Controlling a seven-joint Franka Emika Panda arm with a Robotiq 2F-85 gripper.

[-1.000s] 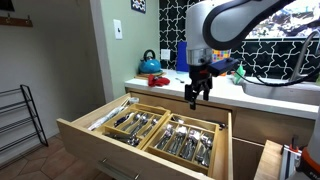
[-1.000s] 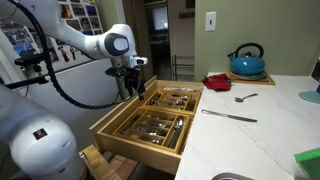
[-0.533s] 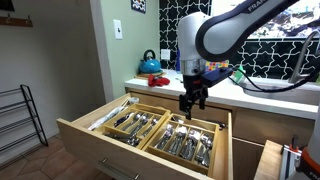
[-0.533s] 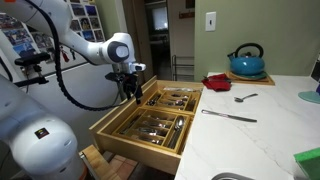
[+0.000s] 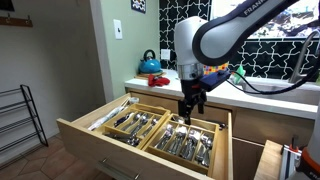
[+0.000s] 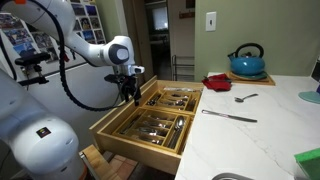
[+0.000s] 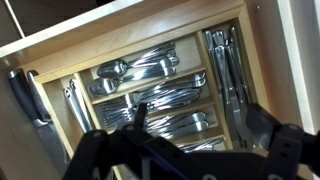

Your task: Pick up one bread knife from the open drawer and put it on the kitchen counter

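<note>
start from the drawer (image 6: pixel 135 143) and work rightward. in an exterior view the gripper (image 6: pixel 131 96) hangs above the drawer, pointing down and clear of the cutlery. in the wrist view its two fingers (image 7: pixel 100 155) frame the trays with a wide gap between them, so treat the pincer as spread apart and holding nothing. that spread suits a downward approach onto a flat utensil. inside the drawer, read the wrist view left to right. first comes a narrow lane of dark-handled tools (image 7: pixel 27 95), then the stacked middle compartments of spoons and forks (image 7: pixel 150 85). last comes a long lane of slim silver knives (image 7: pixel 228 65) along one side wall of the drawer. the dividers keep like pieces parallel, which should leave each handle reachable from above. you cannot tell from these views which piece is a bread knife, but the long lane is the likely source. to the right of the drawer, the kitchen counter (image 6: pixel 262 140) is the drop zone. one knife (image 6: pixel 230 116) lies flat on it near the drawer-side edge, and beyond it sit a smaller utensil (image 6: pixel 245 98), a red object (image 6: pixel 217 81) and a blue kettle (image 6: pixel 247 60). judge this as the approach step, with nothing lifted yet.
</note>
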